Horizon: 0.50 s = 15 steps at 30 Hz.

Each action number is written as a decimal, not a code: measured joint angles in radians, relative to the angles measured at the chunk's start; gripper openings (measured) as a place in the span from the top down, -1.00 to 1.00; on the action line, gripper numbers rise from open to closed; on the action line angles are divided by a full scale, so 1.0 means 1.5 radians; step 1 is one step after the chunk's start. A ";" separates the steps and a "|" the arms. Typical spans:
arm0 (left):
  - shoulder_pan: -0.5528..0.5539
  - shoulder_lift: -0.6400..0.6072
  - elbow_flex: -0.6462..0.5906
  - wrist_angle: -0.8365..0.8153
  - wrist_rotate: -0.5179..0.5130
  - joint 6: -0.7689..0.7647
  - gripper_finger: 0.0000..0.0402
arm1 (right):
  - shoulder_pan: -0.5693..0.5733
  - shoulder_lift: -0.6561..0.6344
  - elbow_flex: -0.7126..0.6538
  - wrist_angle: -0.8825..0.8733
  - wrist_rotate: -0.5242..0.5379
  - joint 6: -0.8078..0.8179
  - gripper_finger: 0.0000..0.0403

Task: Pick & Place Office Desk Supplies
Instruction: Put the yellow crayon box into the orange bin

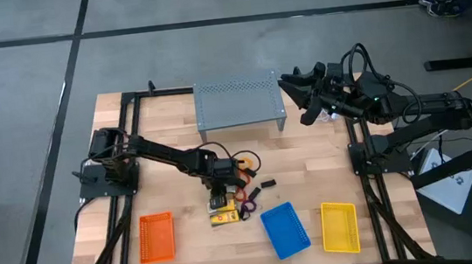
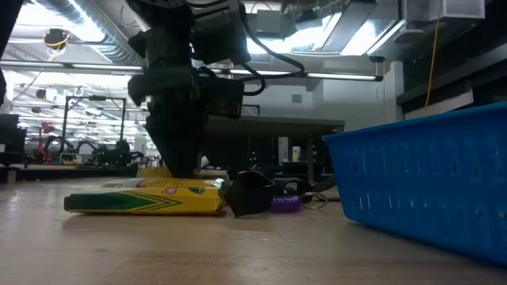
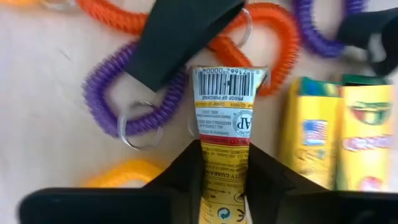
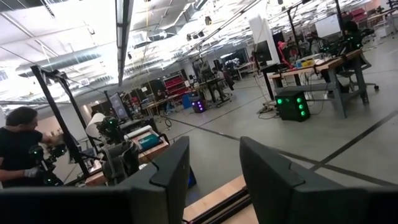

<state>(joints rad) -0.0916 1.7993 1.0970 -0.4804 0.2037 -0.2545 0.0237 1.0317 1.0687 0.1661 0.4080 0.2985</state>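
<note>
A yellow-orange packet (image 3: 222, 118) with a barcode at one end is held just above the wooden table, over purple loops (image 3: 134, 93), orange loops (image 3: 267, 37) and a black clip-like piece (image 3: 180, 37). My left gripper (image 3: 222, 152) points steeply down and is shut on this packet, mid-table in the high view (image 1: 217, 195). The low view shows a packet (image 2: 146, 198) flat on the table below the gripper (image 2: 178, 150), with a black clip (image 2: 249, 194) at its end. Another yellow packet (image 3: 339, 130) lies beside it. My right gripper (image 4: 214, 168) is open, raised over the table's far right corner (image 1: 294, 82). My left gripper pinches the packet's two long sides (image 3: 222, 174) between its two fingers, toward the end away from the barcode. The fingers (image 3: 186, 171) come from above, slanting steeply down, and lie across the packet. The packet is held up off the table.
A grey perforated shelf (image 1: 240, 105) stands at the table's far middle. Along the near edge lie an orange basket (image 1: 156, 237), a blue basket (image 1: 285, 230) and a yellow basket (image 1: 339, 227). The blue basket's wall (image 2: 420, 182) is close on the low view's right.
</note>
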 joint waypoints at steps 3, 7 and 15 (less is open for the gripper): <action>0.019 -0.029 0.000 0.003 0.045 -0.029 0.73 | -0.005 0.000 0.000 0.000 0.001 0.000 0.29; 0.044 -0.076 0.000 0.006 0.112 -0.064 0.70 | -0.007 0.000 0.000 0.000 0.002 -0.001 0.29; 0.068 -0.227 0.000 -0.040 0.157 -0.080 0.68 | -0.007 0.000 0.000 -0.002 0.002 -0.013 0.29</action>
<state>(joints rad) 0.0097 1.4592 1.0977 -0.5407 0.4392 -0.3744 0.0139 1.0317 1.0687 0.1627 0.4112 0.2794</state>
